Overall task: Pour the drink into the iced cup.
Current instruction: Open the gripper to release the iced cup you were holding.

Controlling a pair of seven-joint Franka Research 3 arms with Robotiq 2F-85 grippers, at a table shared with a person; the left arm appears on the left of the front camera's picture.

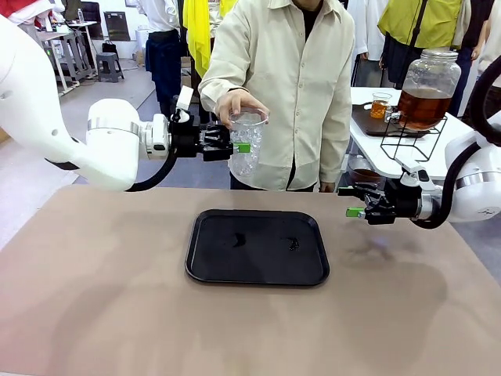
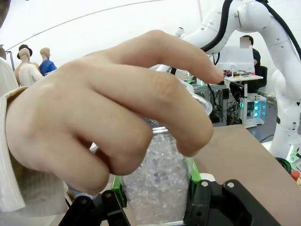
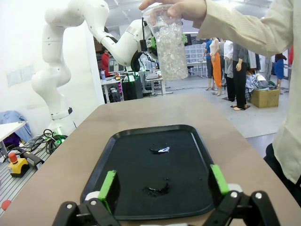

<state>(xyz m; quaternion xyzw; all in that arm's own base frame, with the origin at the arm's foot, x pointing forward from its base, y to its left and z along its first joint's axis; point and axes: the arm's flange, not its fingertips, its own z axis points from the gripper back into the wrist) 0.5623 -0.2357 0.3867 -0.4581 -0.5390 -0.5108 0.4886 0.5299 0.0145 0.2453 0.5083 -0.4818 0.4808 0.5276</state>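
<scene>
Iced cup [image 1: 247, 142], upper centre of frame, held from above by person's hand [image 1: 239, 103]; my left end effector [image 1: 239, 146] bracketed it, pinch unconfirmed. Right end effector [image 1: 356, 211] spread, empty. Drink [image 1: 423, 106] stayed in jar, upper right; pouring remained undone.

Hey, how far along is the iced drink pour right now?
Early. Done: the iced cup is filled with ice. In hand: the person's hand holds its rim while the left gripper brackets it. Left: pouring; the drink sits in the jar on the side table, and the right gripper is open, empty.
</scene>
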